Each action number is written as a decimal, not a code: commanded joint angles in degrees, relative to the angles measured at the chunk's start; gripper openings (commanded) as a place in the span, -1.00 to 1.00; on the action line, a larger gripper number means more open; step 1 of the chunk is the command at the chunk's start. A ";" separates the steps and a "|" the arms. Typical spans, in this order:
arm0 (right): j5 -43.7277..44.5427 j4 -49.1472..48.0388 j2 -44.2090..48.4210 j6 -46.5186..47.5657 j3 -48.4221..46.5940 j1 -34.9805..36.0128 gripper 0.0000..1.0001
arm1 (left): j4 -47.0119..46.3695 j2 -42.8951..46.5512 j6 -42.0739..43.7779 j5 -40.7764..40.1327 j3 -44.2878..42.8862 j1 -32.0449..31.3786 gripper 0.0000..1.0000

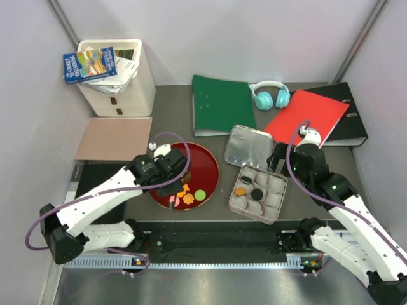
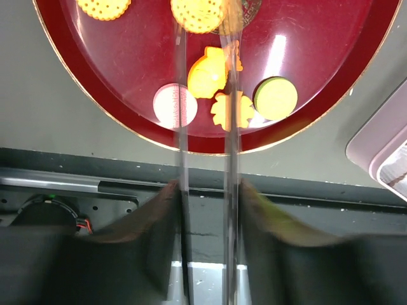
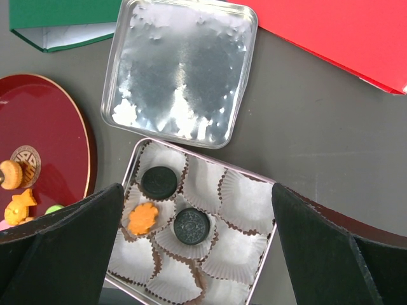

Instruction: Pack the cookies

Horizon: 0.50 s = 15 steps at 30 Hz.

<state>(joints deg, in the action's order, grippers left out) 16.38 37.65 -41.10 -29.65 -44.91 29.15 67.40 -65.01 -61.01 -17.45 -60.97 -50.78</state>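
Observation:
Several cookies lie on the red plate (image 1: 200, 162): an orange one (image 2: 206, 70), an orange flower (image 2: 232, 109), a pink round (image 2: 173, 105), a green round (image 2: 275, 98) and two orange rounds (image 2: 103, 6). My left gripper (image 2: 205, 38) is partly open well above the plate (image 2: 95, 63), its clear fingers straddling the orange cookie. The open tin (image 1: 278, 206) of white paper cups holds two black sandwich rounds (image 3: 159, 182) (image 3: 191, 225) and an orange flower (image 3: 143, 217). My right gripper (image 3: 198, 197) is open wide and empty above the tin (image 3: 245, 203).
The tin's lid (image 1: 248, 146) lies just behind the tin. Behind it are a green folder (image 1: 222, 105), a red folder (image 1: 305, 117) on a black binder (image 1: 350, 124), and teal headphones (image 1: 270, 95). A white bin (image 1: 121, 79) and a tan board (image 1: 114, 138) are at back left.

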 commanded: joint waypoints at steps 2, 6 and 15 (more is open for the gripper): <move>0.49 -1.79 0.76 -0.23 -0.27 0.56 0.98 | -0.07 -1.95 1.16 -1.27 -1.08 -0.28 0.16; 0.58 -1.88 0.76 -0.15 -0.36 0.56 0.98 | -1.99 -2.31 1.34 -1.79 -0.03 -0.19 0.28; 0.93 -1.44 0.32 0.29 -1.06 0.56 0.98 | -5.61 -4.42 1.34 -1.62 3.05 -0.19 0.26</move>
<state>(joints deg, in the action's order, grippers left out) 16.40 37.58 -40.99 -29.63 -44.64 29.15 64.73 -68.69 -60.03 -17.67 -58.83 -50.78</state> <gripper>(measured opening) 0.990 0.645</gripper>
